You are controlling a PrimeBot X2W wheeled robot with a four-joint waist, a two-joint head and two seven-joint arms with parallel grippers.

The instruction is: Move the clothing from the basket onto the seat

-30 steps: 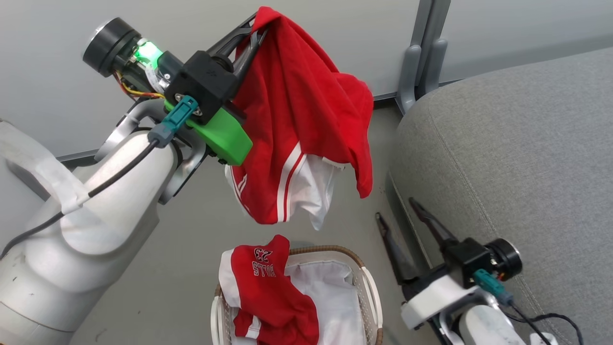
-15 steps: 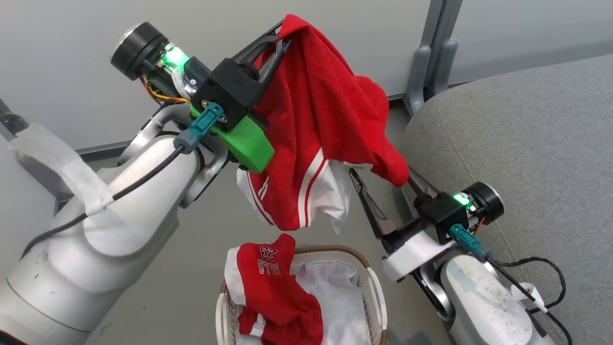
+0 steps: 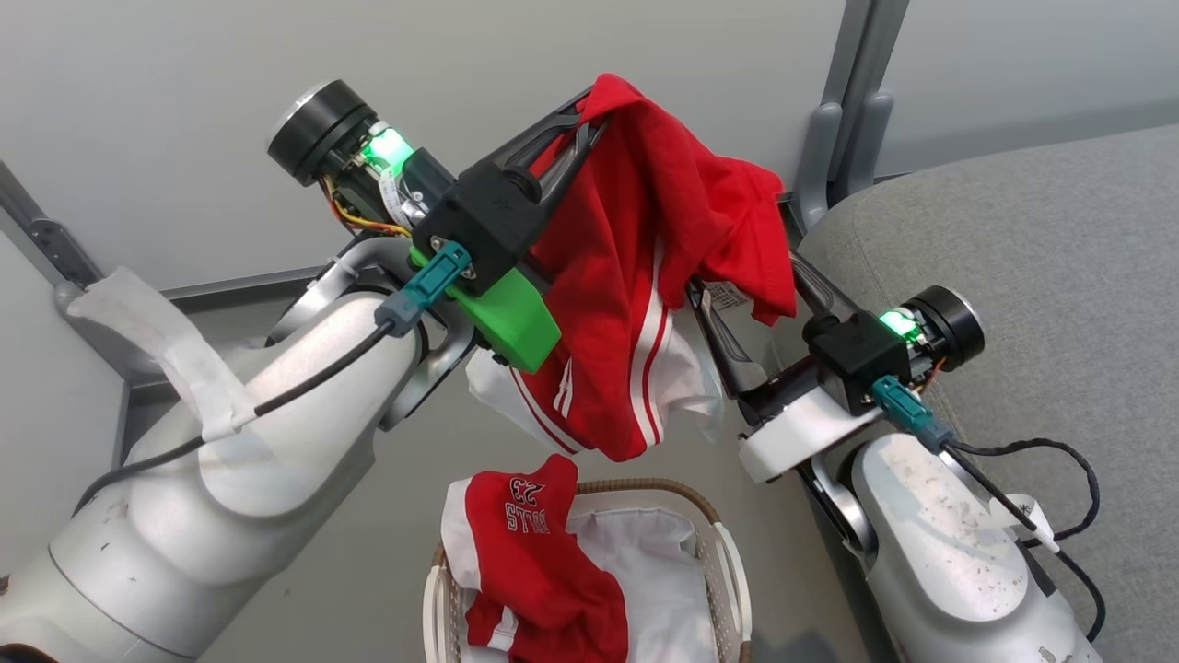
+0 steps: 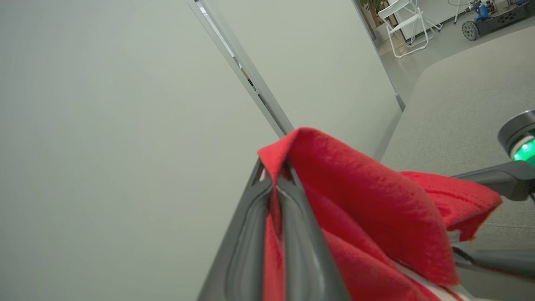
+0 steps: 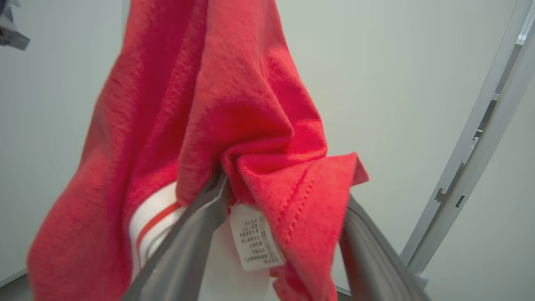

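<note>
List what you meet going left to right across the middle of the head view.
left forearm → left tool → hanging red garment → right tool → grey seat

In the head view the red garment (image 3: 645, 267) drapes over the right end effector (image 3: 741, 273) and hides both its fingertips. At 6 o'clock the bottom edge cuts off the basket (image 3: 686, 505) and the printed garment (image 3: 525, 571) in it. The seat (image 3: 1013, 239) runs off at 3 o'clock. In the right wrist view the print on the label (image 5: 255, 238) is too small to read.
</note>
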